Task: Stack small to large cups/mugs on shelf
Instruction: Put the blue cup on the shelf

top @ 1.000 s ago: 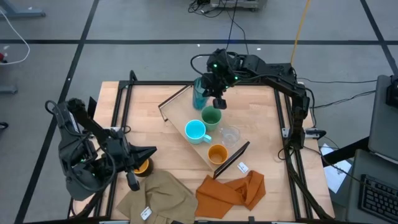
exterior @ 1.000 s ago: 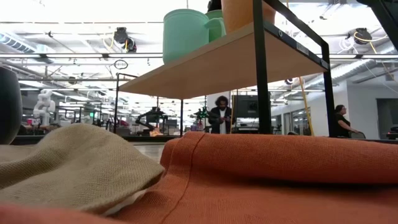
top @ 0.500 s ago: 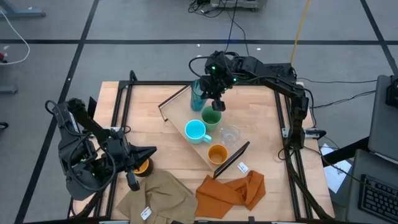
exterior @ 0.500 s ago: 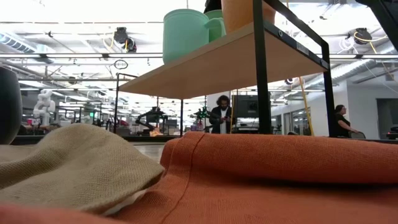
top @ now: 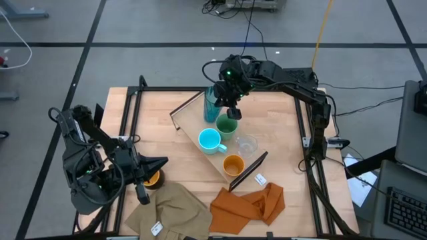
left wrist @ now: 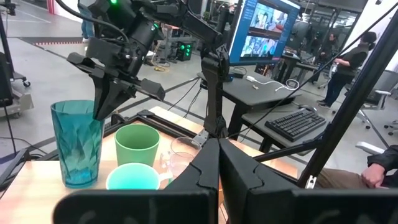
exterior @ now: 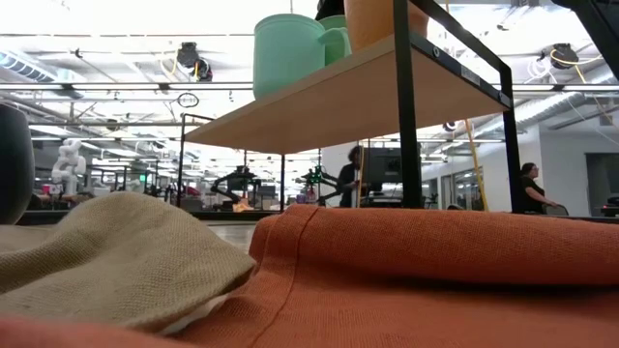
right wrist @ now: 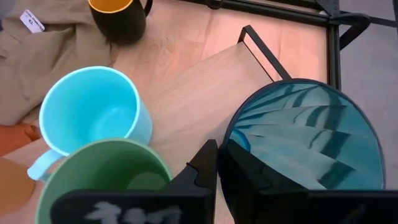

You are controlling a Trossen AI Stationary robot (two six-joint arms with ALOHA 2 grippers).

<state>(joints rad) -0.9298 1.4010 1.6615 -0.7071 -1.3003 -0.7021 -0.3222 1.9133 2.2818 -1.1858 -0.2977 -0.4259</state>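
The light-wood shelf (top: pixel 192 122) lies slantwise across the table. On it, in a row, stand the ribbed teal cup (top: pixel 211 103), the green cup (top: pixel 227 125), the light-blue mug (top: pixel 209 140), the clear tumbler (top: pixel 247 144) and the orange cup (top: pixel 233 164). My right gripper (top: pixel 230 111) is shut on the teal cup at the shelf's far end. The dark mug with the yellow inside (top: pixel 153 178) stands on the table off the shelf, at the near left. High above it my left gripper (top: pixel 162 162) is shut with nothing in it. My right gripper pinches the teal cup's rim (right wrist: pixel 226 134) on the side that faces the green cup, one finger inside the cup and one outside. The fingers slant down from above and from the far right. The cup stands upright, its base on the shelf (left wrist: pixel 74 182).
A tan cloth (top: pixel 170 210) and an orange cloth (top: pixel 250 203) lie along the table's near edge. Black frame rails (top: pixel 303 133) run along the table's sides. A small white tag (top: pixel 259 179) lies by the shelf's near end.
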